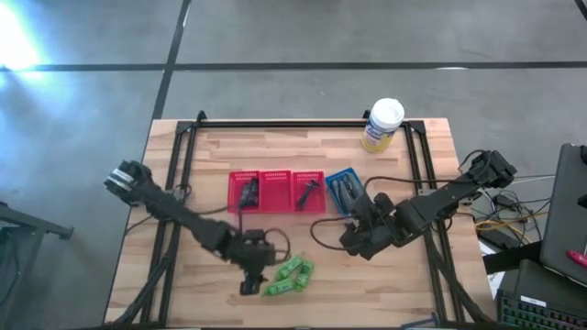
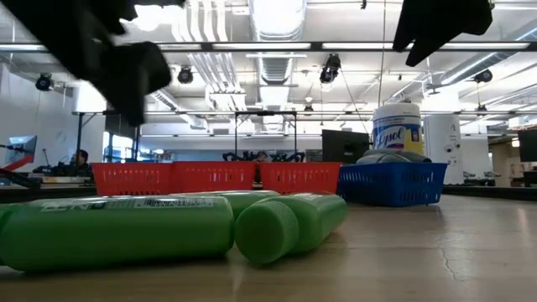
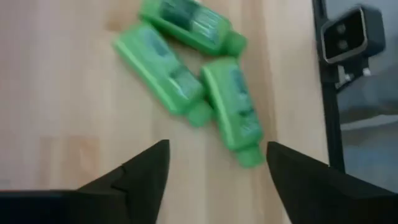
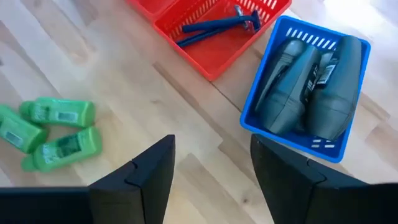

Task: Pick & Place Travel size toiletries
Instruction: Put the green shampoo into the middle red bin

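Note:
Three bright green bottles [image 3: 165,68] lie on their sides in a cluster on the wooden table [image 1: 289,275], near its near edge. My left gripper [image 3: 217,168] hovers open just left of them [image 1: 249,282], touching nothing. Dark grey tubes [image 4: 305,87] lie in the blue basket [image 1: 344,188]. Two thin blue razors [image 4: 211,25] lie in the right red basket [image 1: 308,191], and a dark item [image 1: 248,192] sits in the left red one. My right gripper [image 4: 211,162] is open above bare wood near the blue basket [image 1: 356,243].
Three red mesh baskets [image 2: 214,176] stand in a row at the table's middle, with the blue basket [image 2: 394,180] to their right. A white-lidded yellow canister [image 1: 383,124] stands at the far edge. Black frame rails [image 1: 179,156] run along the table's sides.

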